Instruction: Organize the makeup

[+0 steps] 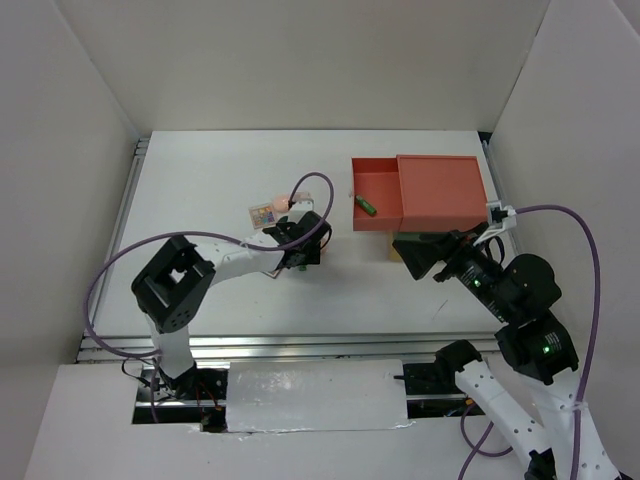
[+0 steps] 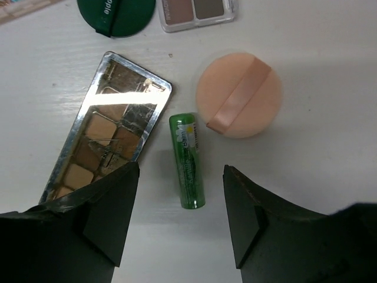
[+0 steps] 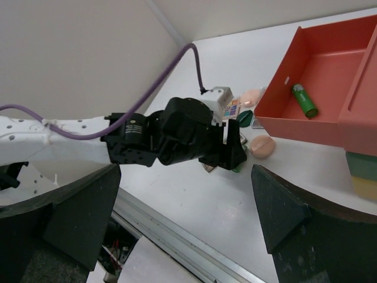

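A small green tube (image 2: 188, 162) lies flat on the white table (image 2: 306, 177). A closed clear-lidded eyeshadow palette (image 2: 109, 127) lies just beside it on one side and a round peach powder puff (image 2: 238, 94) near its cap end, with a dark green compact (image 2: 115, 15) farther off. The left gripper (image 2: 181, 194) hangs over the tube with its jaws apart, one finger on each side and neither touching it.

The step in hand looks like picking up this tube. The next move calls for closing squarely across its width without nudging the palette, then carrying it to the pulled-out red drawer (image 1: 378, 185), where a second green tube (image 1: 363, 206) already lies. The right gripper (image 3: 185, 194) waits near that drawer, jaws wide and empty.
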### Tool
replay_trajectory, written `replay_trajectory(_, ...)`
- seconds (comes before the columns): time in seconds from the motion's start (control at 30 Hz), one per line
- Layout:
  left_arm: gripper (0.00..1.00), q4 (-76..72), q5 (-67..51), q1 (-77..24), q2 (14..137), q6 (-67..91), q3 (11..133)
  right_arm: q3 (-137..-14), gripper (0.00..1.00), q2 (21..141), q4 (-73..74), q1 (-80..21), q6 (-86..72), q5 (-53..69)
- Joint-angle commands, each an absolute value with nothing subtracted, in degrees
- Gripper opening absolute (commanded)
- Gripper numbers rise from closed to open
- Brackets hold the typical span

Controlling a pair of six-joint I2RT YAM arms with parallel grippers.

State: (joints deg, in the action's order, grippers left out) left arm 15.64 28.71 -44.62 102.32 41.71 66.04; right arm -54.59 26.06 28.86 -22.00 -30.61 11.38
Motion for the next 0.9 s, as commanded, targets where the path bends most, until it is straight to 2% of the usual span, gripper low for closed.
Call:
replay_trajectory(0.0, 0.71, 13.88, 28.21, -44.65, 105.54, 44.21, 69.78, -54.14, 1.00, 27.16, 24.70, -22.41, -30.85, 12.92)
replay_trajectory(0.17, 0.68, 13.18, 28.83, -44.56, 107.75, 45.00, 69.79, -54.05, 1.00, 27.25, 24.43, -22.41, -30.85, 13.36)
replay_trajectory(0.37, 0.42, 13.71, 27.60, -44.38, 110.92, 46.31, 70.40, -53.88, 1.00, 26.46, 24.70, -22.33, -30.85, 13.10)
replay_trajectory(0.53, 0.42, 13.53, 27.95, -44.38, 110.65, 47.72, 67.94, -54.14, 1.00, 26.02, 24.87, -22.41, -30.85, 12.74)
replay_trajectory(0.6, 0.21, 14.32, 28.21, -44.47, 109.61, 48.16, 67.41, -54.05, 1.00, 25.93, 24.96, -22.33, -30.85, 12.57)
replay_trajectory(0.67, 0.05, 15.29, 29.26, -44.91, 106.46, 48.60, 66.89, -54.14, 1.00, 25.93, 24.96, -22.41, -30.85, 12.48)
replay_trajectory(0.73, 0.00, 17.04, 31.71, -45.96, 102.85, 49.04, 66.01, -54.14, 1.00, 25.84, 25.14, -22.32, -30.67, 12.22)
replay_trajectory(0.87, 0.00, 17.94, 34.89, -48.42, 89.26, 46.86, 65.31, -54.93, 1.00, 25.75, 25.66, -22.41, -29.97, 10.82)
